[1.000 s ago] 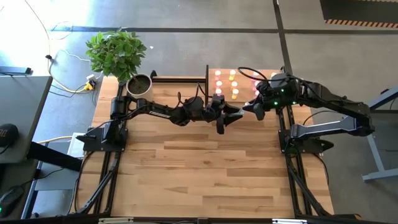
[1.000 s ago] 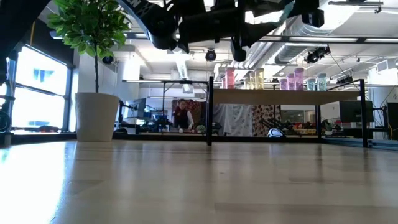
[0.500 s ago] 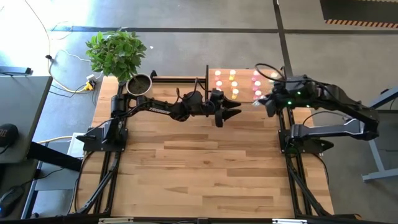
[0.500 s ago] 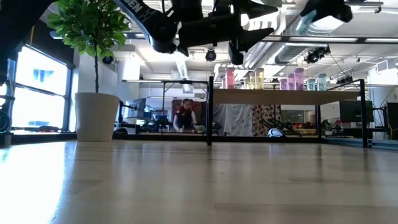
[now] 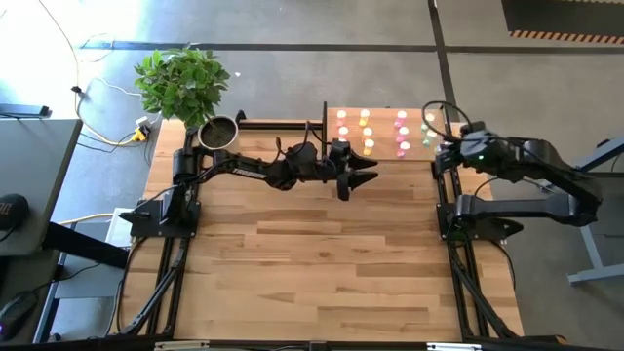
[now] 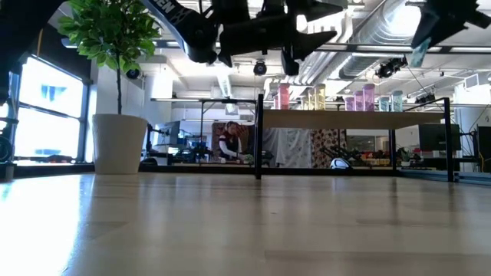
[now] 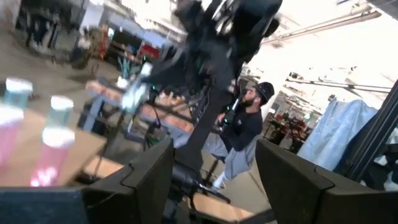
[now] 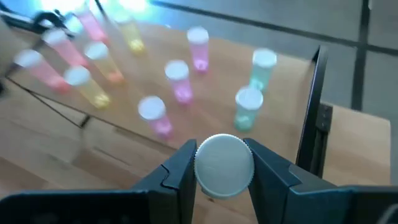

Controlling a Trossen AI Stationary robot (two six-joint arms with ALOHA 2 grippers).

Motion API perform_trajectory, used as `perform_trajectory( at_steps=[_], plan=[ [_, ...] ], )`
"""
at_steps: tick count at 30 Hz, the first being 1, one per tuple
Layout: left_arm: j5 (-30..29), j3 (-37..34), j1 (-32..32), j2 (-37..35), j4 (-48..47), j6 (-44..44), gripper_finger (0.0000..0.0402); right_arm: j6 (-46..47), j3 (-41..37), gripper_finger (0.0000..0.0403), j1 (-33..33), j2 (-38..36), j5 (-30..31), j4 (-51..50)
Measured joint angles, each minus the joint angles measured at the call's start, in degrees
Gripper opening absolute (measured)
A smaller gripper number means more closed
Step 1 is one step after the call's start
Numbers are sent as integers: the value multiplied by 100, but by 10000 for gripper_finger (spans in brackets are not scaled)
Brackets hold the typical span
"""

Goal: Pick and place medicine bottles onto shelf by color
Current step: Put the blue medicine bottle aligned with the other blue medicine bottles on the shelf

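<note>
The shelf [image 5: 383,130] stands at the table's far right, with a black upright panel [image 5: 325,132] on its left side. Pink, yellow, orange and pale green medicine bottles [image 8: 177,79] stand upright on it. My right gripper [image 8: 224,168] hovers at the shelf's near right corner [image 5: 441,161], shut on a pale green bottle [image 6: 418,52]. My left gripper [image 5: 373,175] hangs open and empty in front of the shelf, pointing toward the right arm, its fingers wide apart [image 7: 214,180]. My right gripper pinches the bottle at its white cap [image 8: 224,163] between the two fingers, one on each side of the cap. The fingers slant downward toward the shelf. The bottle's body [image 6: 418,52] hangs tilted below the fingers, clear of the shelf and the table.
A potted plant [image 5: 185,83] stands at the far left corner, its pot [image 6: 119,142] on the tabletop. The striped wooden tabletop [image 5: 322,253] stretches out near of both arms. A person [image 6: 229,142] moves about in the room beyond the table.
My right gripper has drawn back from my left gripper toward the table's right edge with the pale green bottle and has tipped downward. My left gripper has opened wider and otherwise kept still.
</note>
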Motion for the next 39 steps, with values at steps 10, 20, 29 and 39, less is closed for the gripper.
perform_trajectory(
  at_steps=[10,20,29,39],
  plan=[
    [-463,-2,-14,-565,-1080,1019,216,449,-964,107,-34,-22,138,126],
    [-1133,2,6,-1263,-2182,2195,216,-413,-1095,107,-738,261,70,646],
    [-1134,2,41,-1348,-2293,2386,216,-893,-1095,107,-1530,552,-449,834],
    [-1134,0,41,-1348,-2486,2388,216,-1271,-1095,107,-2016,884,-1033,1078]
  ],
)
